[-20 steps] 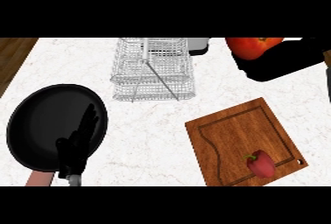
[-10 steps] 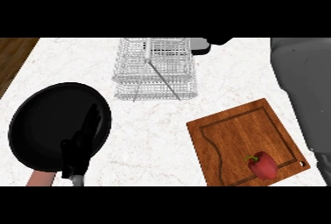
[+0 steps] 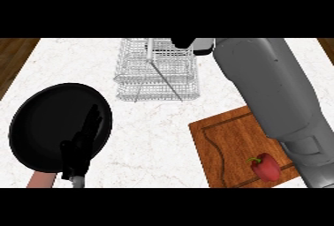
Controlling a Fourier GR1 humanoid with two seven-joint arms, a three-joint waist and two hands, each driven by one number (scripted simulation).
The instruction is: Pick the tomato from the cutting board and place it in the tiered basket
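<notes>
White marbled worktop (image 3: 65, 62): wire tiered basket (image 3: 157, 70) at rear; tomato not seen. Right hand (image 3: 184, 43) reached over basket, fingers' state cannot be told. Left hand (image 3: 83, 140) rested open over black round pan (image 3: 46, 119).

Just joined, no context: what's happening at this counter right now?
The grey right forearm stretches up across the wooden cutting board toward the white wire tiered basket; its robot hand is hidden at the top edge, and no tomato is visible. A red bell pepper lies on the board. The left robot hand rests open over the black round pan.
</notes>
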